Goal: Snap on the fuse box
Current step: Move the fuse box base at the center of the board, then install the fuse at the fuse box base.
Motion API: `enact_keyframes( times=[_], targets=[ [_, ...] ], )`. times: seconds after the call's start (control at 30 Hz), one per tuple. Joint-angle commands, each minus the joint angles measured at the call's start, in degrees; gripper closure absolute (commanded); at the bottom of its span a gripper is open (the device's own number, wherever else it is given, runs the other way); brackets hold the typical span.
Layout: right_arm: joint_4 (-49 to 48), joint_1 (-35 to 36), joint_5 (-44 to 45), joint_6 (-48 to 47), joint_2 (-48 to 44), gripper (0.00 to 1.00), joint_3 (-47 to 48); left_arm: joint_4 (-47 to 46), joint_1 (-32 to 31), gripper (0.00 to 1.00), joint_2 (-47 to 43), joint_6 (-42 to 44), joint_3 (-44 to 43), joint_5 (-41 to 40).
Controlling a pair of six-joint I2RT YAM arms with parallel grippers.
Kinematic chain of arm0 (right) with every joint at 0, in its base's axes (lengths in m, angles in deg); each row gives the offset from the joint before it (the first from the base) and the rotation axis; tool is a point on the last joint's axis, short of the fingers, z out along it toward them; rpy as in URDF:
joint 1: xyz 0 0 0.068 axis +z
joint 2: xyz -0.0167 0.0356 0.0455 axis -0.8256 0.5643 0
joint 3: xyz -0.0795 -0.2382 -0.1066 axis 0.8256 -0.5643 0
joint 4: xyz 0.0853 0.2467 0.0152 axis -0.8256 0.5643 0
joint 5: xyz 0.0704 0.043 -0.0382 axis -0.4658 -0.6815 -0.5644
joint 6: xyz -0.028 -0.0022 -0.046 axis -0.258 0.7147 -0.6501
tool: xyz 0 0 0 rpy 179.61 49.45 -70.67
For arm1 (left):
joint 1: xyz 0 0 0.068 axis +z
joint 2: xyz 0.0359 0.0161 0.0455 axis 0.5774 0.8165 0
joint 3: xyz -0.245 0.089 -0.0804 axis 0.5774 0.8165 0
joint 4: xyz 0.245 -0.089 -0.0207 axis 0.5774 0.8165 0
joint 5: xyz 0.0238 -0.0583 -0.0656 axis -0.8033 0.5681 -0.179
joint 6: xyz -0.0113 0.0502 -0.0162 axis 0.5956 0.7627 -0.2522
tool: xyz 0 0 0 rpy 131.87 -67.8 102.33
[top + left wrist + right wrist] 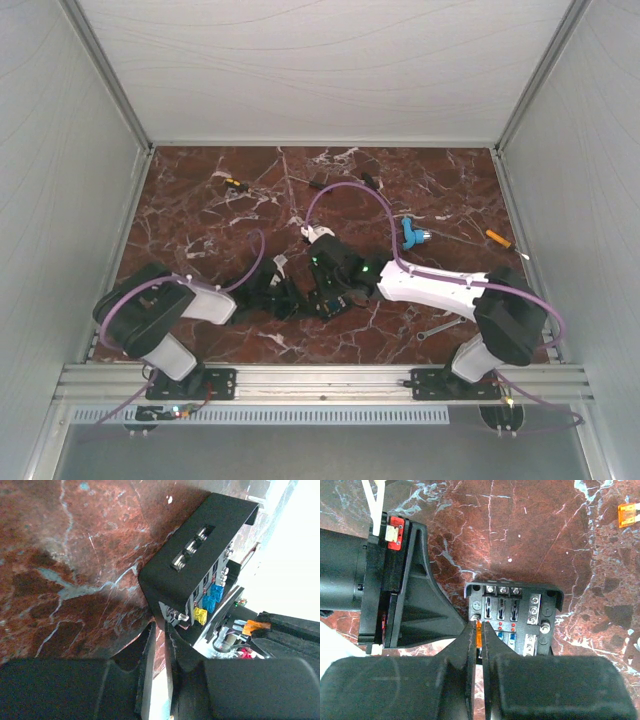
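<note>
The fuse box [512, 617] is a small black open box on the marble, with blue fuses [511, 638] inside it and no lid on it. My right gripper [479, 626] is shut on a small orange fuse [479, 634], holding it upright over the box's left row. My left gripper [161, 626] is shut on the thin edge of the box's wall [167, 611]. In that view blue [216, 592] and yellow [200, 615] fuses show. In the top view both grippers meet at the box [320, 298]. I cannot make out the clear lid.
A loose orange fuse [628, 514] lies on the marble beyond the box. A blue plastic piece [412, 233], an orange-handled screwdriver [497, 238], another screwdriver [235, 184] and a small metal wrench [440, 328] lie around. Purple cables [350, 190] arc over the centre.
</note>
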Motion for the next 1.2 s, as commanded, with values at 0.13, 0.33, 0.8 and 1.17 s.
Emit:
enact_keyframes(
  times=[0.13, 0.33, 0.8, 1.17],
  targets=[
    [-4.14, 0.49, 2.01, -5.43, 1.68, 1.00, -0.84, 0.20, 0.76, 0.76, -3.37, -0.76, 0.39, -2.79],
    [-5.71, 0.45, 2.51, -6.48, 3.28, 1.00, -0.79, 3.81, 1.65, 0.68, -6.71, 0.71, 0.00, -5.85],
    [-5.94, 0.49, 2.66, -6.32, 5.61, 1.00, -1.11, 0.58, 2.39, 0.70, -1.50, 0.75, -1.63, -6.16],
    [-5.64, 0.49, 4.29, -3.73, 6.53, 1.00, -1.55, -1.97, 2.21, 0.75, 0.44, -0.97, -0.62, -5.78]
  ],
)
